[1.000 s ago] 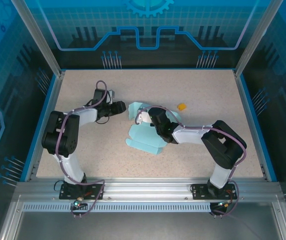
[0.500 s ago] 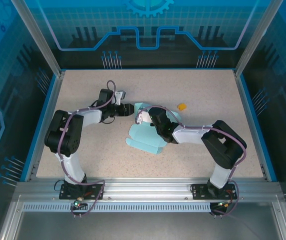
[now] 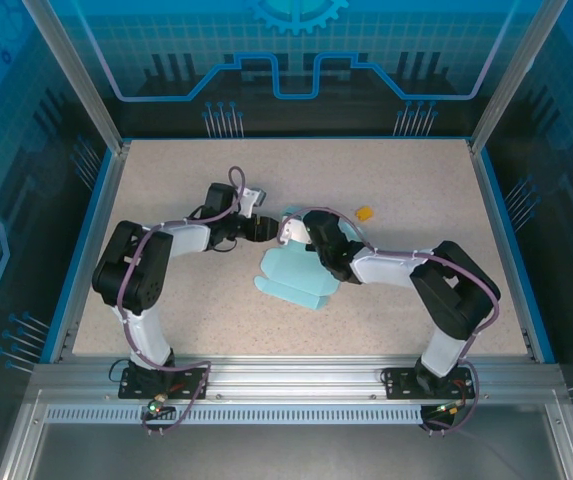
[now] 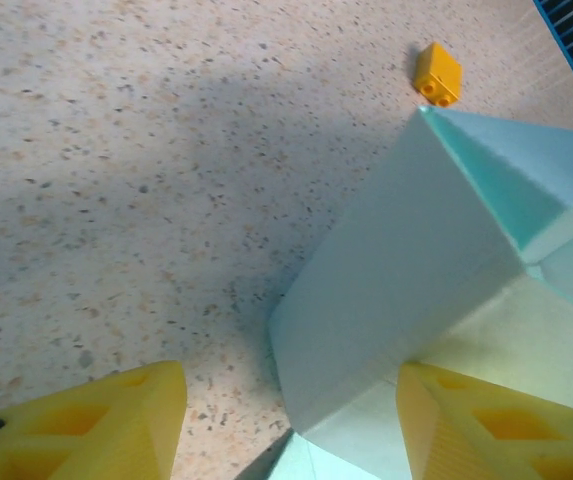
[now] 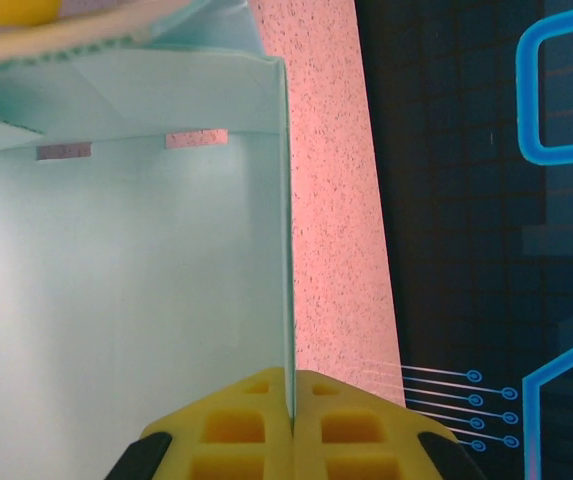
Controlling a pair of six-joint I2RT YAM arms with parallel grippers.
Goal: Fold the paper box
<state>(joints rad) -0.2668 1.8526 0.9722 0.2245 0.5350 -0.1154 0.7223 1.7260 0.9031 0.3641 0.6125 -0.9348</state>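
Note:
The paper box (image 3: 291, 278) is light teal card lying mid-table, partly folded, with walls raised at its far end. My right gripper (image 3: 292, 233) reaches over that end. In the right wrist view it (image 5: 290, 412) is shut on the thin edge of an upright wall of the box (image 5: 136, 300). My left gripper (image 3: 264, 228) comes in from the left, right beside the box. The left wrist view has it (image 4: 291, 440) open, yellow fingers (image 4: 96, 430) either side of a raised corner of the box (image 4: 406, 260), the right finger resting over the card.
A tiny orange piece (image 3: 364, 213) lies on the speckled table (image 3: 166, 170) just right of the box's far end, and it (image 4: 437, 73) shows beyond the box's corner in the left wrist view. Blue rails edge the table on three sides.
My left gripper has swung right, from a short way off the box to its left raised corner. The right gripper and the box's far end have shifted slightly.

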